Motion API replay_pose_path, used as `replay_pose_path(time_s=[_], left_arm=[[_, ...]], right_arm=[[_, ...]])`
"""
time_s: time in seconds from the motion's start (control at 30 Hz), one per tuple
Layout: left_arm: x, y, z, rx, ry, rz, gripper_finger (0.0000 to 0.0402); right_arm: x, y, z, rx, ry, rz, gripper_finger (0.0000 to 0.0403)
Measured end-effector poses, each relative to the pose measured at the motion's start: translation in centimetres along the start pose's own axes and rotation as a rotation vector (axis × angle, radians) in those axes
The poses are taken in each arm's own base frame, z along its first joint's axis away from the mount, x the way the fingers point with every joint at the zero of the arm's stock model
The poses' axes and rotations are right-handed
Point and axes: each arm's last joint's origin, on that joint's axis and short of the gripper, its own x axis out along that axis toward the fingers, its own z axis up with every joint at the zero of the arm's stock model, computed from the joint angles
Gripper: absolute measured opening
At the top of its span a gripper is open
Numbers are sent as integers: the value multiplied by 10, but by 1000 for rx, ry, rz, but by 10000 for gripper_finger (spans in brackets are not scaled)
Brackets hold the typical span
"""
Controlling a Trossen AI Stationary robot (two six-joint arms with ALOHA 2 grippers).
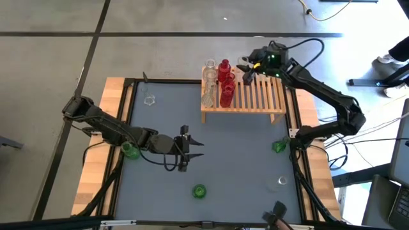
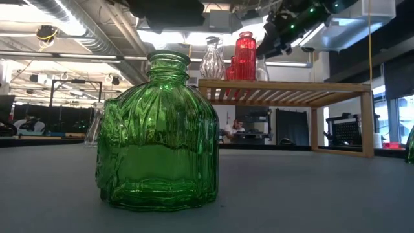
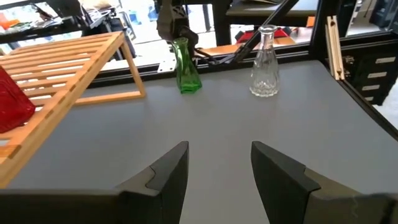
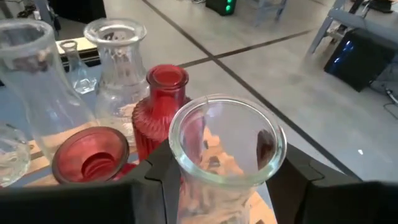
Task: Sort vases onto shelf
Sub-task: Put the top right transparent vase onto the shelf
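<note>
A lab or workshop: bare ceiling ducts [image 2: 84, 29], strip lights [image 2: 65, 26], concrete floor [image 1: 160, 57], cables [image 1: 332, 13] trailing beyond the gripper's table [image 1: 236, 153].

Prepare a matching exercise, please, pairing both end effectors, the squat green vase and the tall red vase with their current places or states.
Things:
1. left end effector
2. right end effector
3. squat green vase
4. tall red vase

Places or states:
A. standing on the shelf
B. open, above a bare part of the table
C. standing on the table, nearest the low camera
D. closed around a clear vase

Pairs: 1-B, 2-D, 3-C, 4-A
</note>
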Motion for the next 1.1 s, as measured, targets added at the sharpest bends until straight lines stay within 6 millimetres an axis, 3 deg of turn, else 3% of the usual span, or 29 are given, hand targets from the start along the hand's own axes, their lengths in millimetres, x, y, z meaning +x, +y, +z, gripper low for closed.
replay_pose_path(time_s=[0.33, 0.77, 0.93, 1.1], left_arm=[[0, 0, 0, -9, 1, -2, 167], [0, 0, 0, -20, 2, -2, 167], [0, 0, 0, -20, 3, -2, 167], [0, 0, 0, -19, 3, -1, 167]], right_arm=[[13, -1, -4, 11, 9, 3, 164], [14, -1, -4, 12, 8, 3, 225], [8, -1, 0, -10, -17, -9, 232], [-15, -2, 15, -38, -40, -47, 232]])
